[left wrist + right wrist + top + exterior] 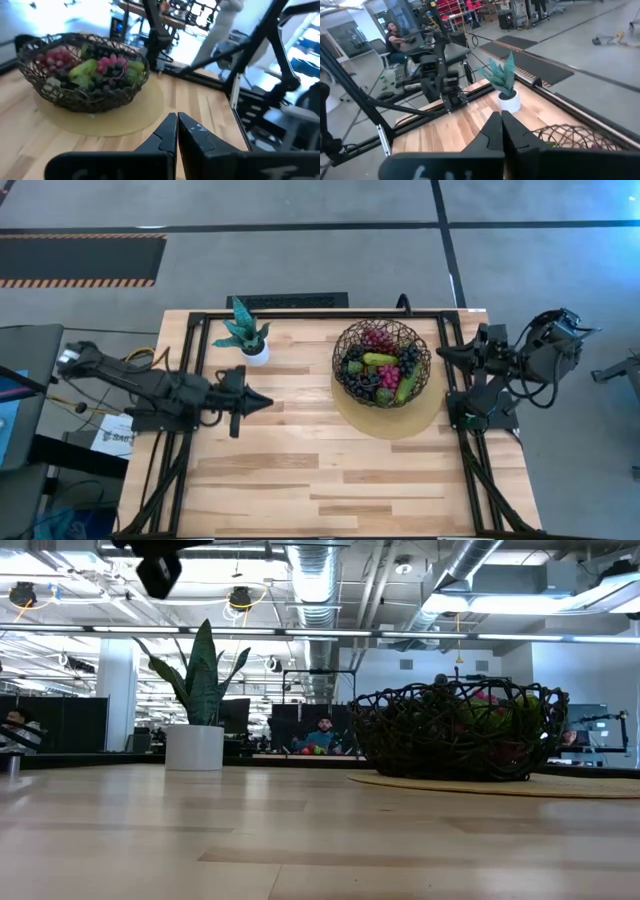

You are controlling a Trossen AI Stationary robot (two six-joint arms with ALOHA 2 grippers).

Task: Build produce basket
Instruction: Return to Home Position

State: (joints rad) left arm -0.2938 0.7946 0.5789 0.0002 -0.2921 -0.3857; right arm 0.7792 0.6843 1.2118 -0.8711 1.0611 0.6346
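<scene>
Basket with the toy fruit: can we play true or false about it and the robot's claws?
1. The basket sits on the round tan mat. True.
2. The basket is empty. False: grapes and a green cucumber lie in it.
3. The left claw holds a grape bunch. False: it is shut on nothing, over bare table.
4. The potted plant stands outside the basket. True.
5. The right claw reaches into the basket. False: it is shut and beside the basket, outside its rim.
</scene>
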